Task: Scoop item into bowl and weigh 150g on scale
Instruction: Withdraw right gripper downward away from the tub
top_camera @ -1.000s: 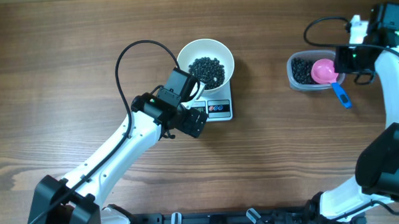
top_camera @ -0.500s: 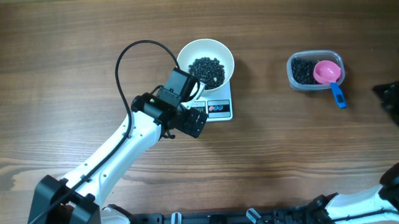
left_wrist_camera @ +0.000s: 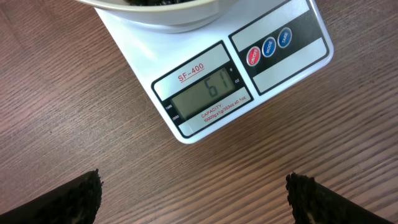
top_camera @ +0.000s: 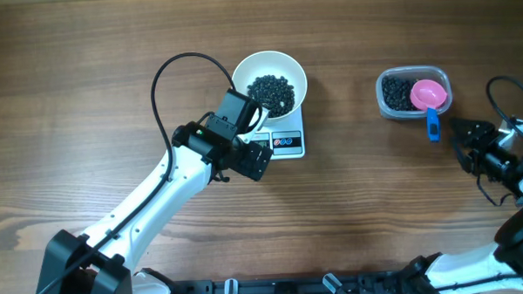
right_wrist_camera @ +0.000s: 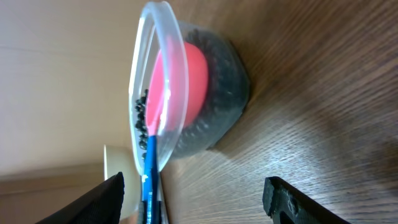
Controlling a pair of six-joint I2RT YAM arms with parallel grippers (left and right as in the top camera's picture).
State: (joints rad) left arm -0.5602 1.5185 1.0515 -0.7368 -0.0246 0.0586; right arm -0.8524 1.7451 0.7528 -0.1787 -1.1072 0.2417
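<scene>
Black beads lie in the white bowl on the scale, toward the far edge of the worktop. More sit in the clear tub with the pink scoop, near the right edge. Left pincer hangs released before the scale's display; right pincer gapes empty near the tub.

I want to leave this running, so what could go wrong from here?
1. The pink plastic scoop lies in the clear plastic tub, its blue handle overhanging the rim; the open right pincer, reaching in, might tip the tub.
2. The white rectangular scale has a display reading 61, so more trips are likely, each risking tiny black beads dropped on the wooden table.
3. The open left pincer sits close to the scale; a bump could shift the round white bowl.
</scene>
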